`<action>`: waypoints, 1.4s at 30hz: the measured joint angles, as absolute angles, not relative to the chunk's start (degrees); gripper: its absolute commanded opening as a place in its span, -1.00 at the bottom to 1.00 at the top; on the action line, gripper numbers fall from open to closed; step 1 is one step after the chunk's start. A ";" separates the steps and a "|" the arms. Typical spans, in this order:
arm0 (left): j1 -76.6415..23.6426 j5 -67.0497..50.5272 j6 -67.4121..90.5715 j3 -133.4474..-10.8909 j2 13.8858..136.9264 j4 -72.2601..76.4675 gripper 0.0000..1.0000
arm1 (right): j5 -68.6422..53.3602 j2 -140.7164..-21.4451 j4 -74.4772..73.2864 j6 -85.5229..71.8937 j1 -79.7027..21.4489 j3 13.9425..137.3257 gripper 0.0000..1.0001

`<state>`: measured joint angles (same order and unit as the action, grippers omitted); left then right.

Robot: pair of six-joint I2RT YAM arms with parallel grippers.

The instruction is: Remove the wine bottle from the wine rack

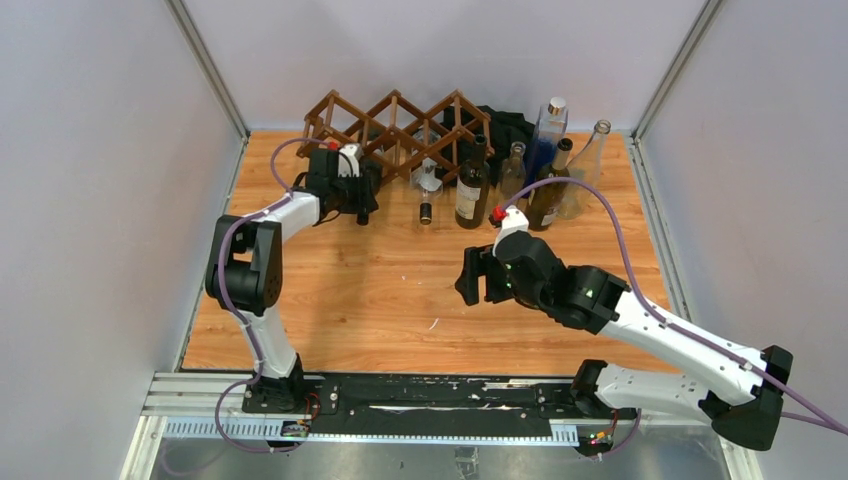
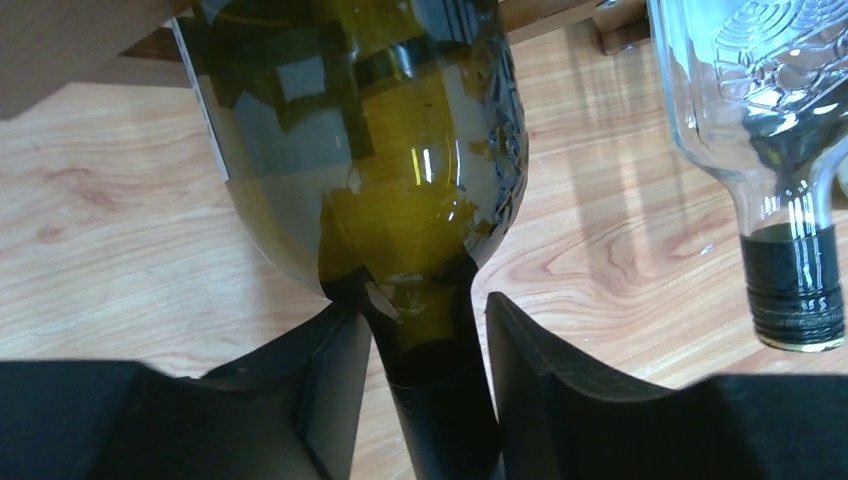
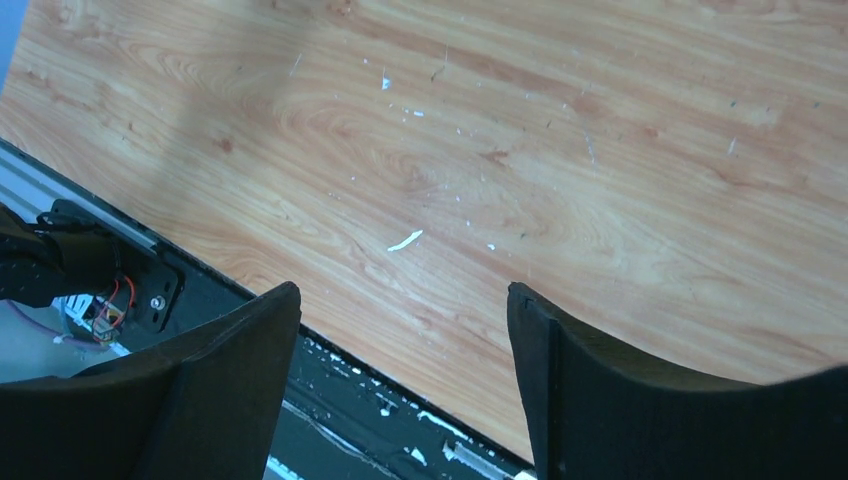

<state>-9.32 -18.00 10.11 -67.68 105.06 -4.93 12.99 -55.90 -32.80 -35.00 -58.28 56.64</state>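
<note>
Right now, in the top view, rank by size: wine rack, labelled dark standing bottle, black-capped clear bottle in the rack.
wine rack
labelled dark bottle
black-capped clear bottle, partly hidden by the rack, so unsure

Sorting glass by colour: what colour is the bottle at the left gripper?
Olive-green glass wine bottle, clearest in left wrist view.

Rack point(image 1: 398, 122): dark brown wooden lattice of diamond cells, standing along the table's far edge, left of centre.
Bottle point(image 2: 400, 170): dark green glass, lying in the rack's left end, neck toward the near edge.
</note>
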 measured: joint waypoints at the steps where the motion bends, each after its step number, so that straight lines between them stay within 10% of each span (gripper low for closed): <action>1: -9.26 -18.04 10.41 -67.53 105.25 -4.49 -0.21 | 13.37 -55.79 -32.40 -34.57 -58.28 56.64 0.58; 8: -8.69 -16.82 12.32 -65.14 105.38 -1.58 -0.89 | 15.70 -54.83 -30.00 -31.20 -58.28 56.66 0.59; 42: -9.13 -4.69 -11.18 -53.69 73.73 -31.92 -1.00 | 12.45 -60.77 -19.86 -24.16 -58.28 56.66 0.57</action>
<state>-9.13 -4.69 -11.18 -53.69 73.73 -31.92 12.45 -60.77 -19.86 -24.16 -58.28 56.66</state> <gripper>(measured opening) 0.376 0.791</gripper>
